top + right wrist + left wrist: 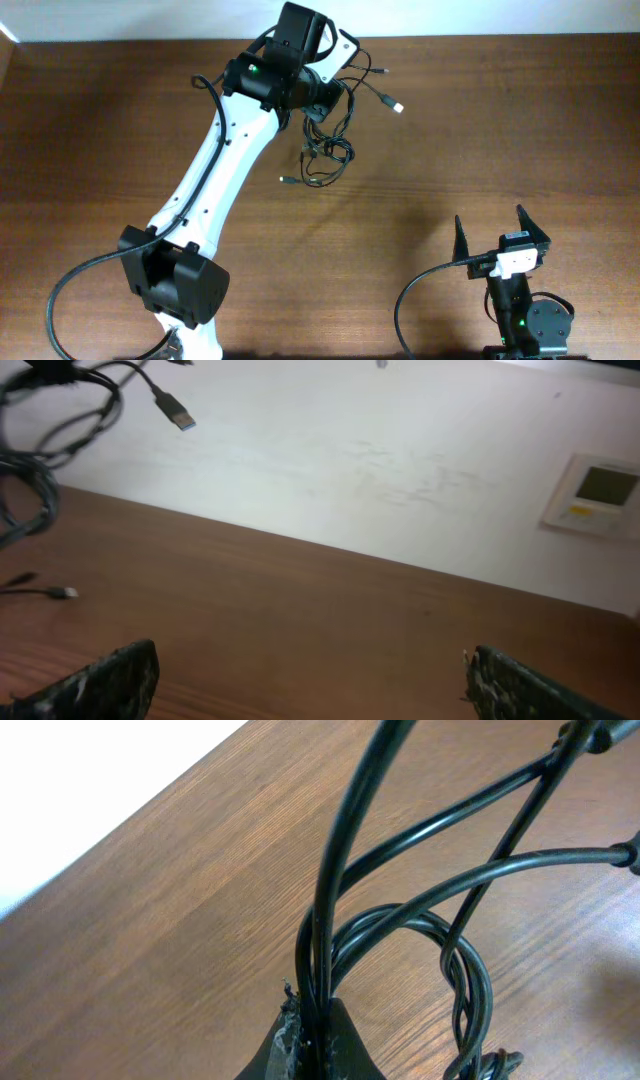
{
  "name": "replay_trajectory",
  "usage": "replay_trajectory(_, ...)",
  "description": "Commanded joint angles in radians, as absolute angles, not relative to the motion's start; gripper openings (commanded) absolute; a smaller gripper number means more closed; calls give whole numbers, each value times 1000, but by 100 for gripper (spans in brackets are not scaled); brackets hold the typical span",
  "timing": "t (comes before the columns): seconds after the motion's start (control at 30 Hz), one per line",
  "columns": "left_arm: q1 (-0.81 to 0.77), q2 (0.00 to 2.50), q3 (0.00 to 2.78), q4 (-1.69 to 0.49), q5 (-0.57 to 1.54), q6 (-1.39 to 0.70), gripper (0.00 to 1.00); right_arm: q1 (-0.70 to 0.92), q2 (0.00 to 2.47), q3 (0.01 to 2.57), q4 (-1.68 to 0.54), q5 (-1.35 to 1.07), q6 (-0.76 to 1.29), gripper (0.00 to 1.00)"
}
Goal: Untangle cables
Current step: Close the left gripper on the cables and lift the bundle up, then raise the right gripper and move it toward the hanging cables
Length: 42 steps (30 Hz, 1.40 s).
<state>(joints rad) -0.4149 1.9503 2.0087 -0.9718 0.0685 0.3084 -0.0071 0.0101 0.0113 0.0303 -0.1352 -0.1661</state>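
Held aloft, pinched tight in the left gripper (310, 1042), probably to let the cables (320, 940) dangle free beneath it, with the right gripper (491, 224) spread wide, empty, well apart.

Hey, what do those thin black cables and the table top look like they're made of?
Cables: probably a rubber or plastic jacket, smooth, slightly glossy; light streaks follow their curves and they bend into loose loops. Plug end: looks metallic, pale and bright, but too small to be sure. Table: wood or wood-look laminate, brown with fine grain lines, low sheen.
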Motion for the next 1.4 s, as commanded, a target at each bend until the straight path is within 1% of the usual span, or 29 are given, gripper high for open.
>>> replay_trajectory(0.0, -398, 1910, 2031, -950, 213, 418, 0, -14, 7, 77, 20, -185, -122, 99)
replay_trajectory(0.1, -384, 1910, 2032, -929, 276, 418, 0, -14, 46, 162, -87, -185, -122, 99)
replay_trajectory(0.17, -376, 1910, 2032, -925, 278, 418, 0, -14, 117, 234, -144, -186, -122, 99)
replay_trajectory(0.3, -376, 1910, 2032, -919, 278, 408, 0, -14, 347, 403, -178, -263, -123, 99)
replay_trajectory(0.37, -376, 1910, 2032, -906, 278, 366, 0, -14, 550, 556, -262, -334, -123, 98)
replay_trajectory(0.53, -376, 1910, 2032, -906, 278, 363, 0, -14, 923, 872, -484, -509, -123, 99)
replay_trajectory(0.63, -376, 1910, 2032, -906, 278, 363, 0, -14, 1076, 954, -489, -630, -122, 99)
replay_trajectory(0.73, -376, 1910, 2032, -906, 278, 363, 0, -14, 1166, 954, -420, -792, 9, 99)
replay_trajectory(0.8, -376, 1910, 2032, -906, 278, 363, 0, -14, 1201, 954, -388, -859, 76, 99)
replay_trajectory(0.9, -376, 1910, 2032, -905, 278, 353, 0, -14, 1223, 954, -376, -891, 87, 100)
replay_trajectory(0.93, -376, 1910, 2032, -905, 277, 352, 0, -14, 1224, 954, -376, -891, 87, 97)
replay_trajectory(1.0, -374, 1910, 2032, -894, 270, 324, 0, -13, 1224, 954, -377, -891, 88, 96)
replay_trajectory(1.03, -364, 1910, 2032, -874, 269, 271, 0, -13, 1224, 954, -378, -891, 88, 93)
replay_trajectory(1.07, -356, 1910, 2032, -858, 266, 221, 0, -13, 1224, 954, -378, -891, 88, 92)
replay_trajectory(1.2, -315, 1910, 2032, -812, 266, 38, 0, -13, 1224, 954, -377, -891, 88, 92)
replay_trajectory(1.27, -284, 1910, 2032, -811, 268, -105, 0, -13, 1224, 954, -377, -891, 88, 92)
replay_trajectory(1.37, -281, 1910, 2032, -811, 269, -249, 0, -13, 1224, 954, -377, -891, 88, 92)
